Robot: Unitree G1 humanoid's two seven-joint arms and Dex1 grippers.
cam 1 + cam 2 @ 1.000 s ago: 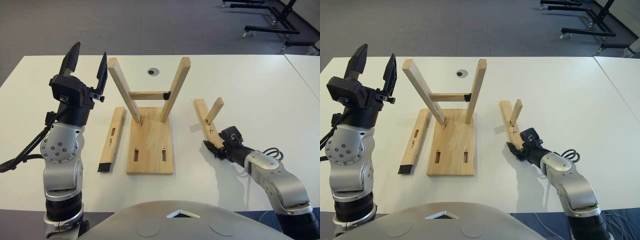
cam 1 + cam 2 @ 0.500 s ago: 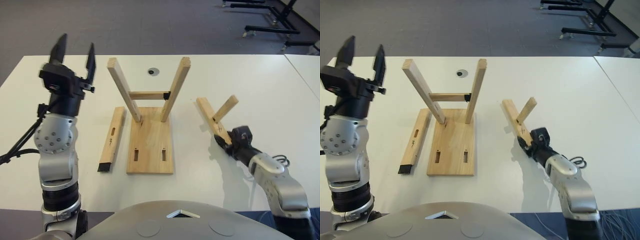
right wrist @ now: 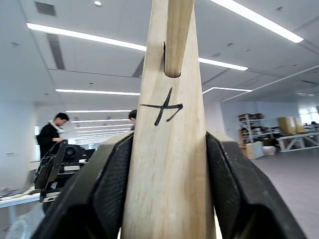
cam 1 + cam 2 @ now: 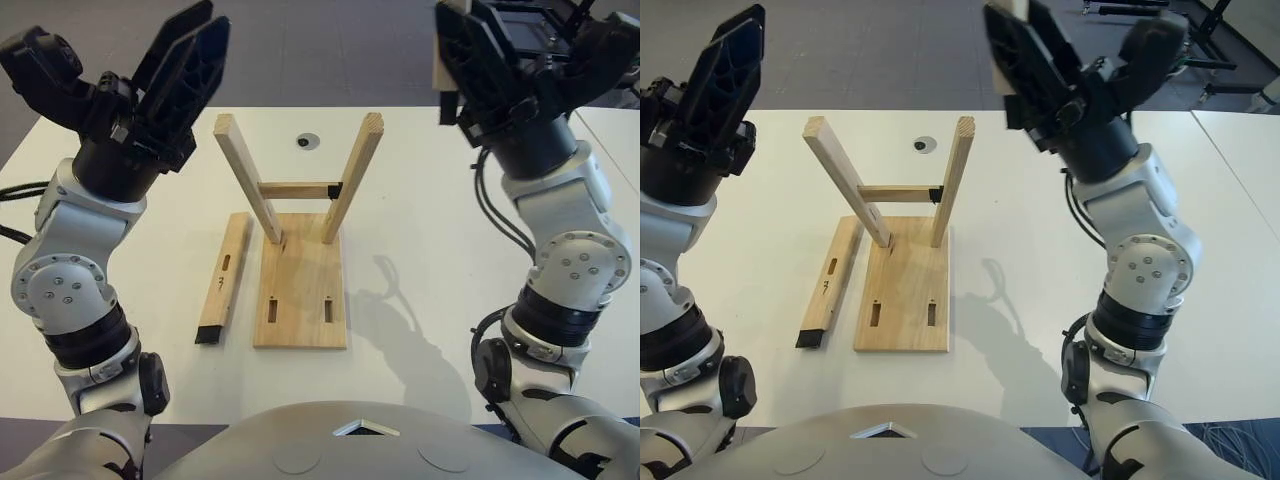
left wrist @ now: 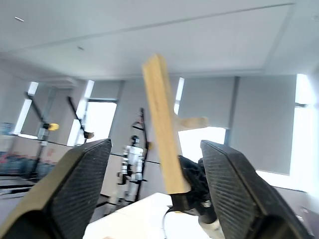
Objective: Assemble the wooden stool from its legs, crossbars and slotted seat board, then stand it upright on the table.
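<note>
Right wrist view: right jaws clamped on the flat sides of a wooden leg (image 3: pixel 169 149), one dark pad (image 3: pixel 114 189) on each side. The leg carries a pen cross, and a short crossbar piece (image 3: pixel 177 35) sits in its slot beyond the mark. Head views: these jaws are high over the tabletop (image 4: pixel 450 230) on the robot's right, well clear of it. Left jaws wide apart, nothing between them, held high on the robot's left; the left wrist view looks between them at the held leg farther off. Seat board (image 4: pixel 300 290) lies flat mid-tabletop. Two upright legs (image 4: pixel 248 180) stand in its far slots, splaying apart toward their tops, joined by a crossbar (image 4: pixel 295 190). Two near slots (image 4: pixel 272 310) stand open. Loose leg (image 4: pixel 225 275) lies flat just left of the board, not touching it, dark cap at its near end
</note>
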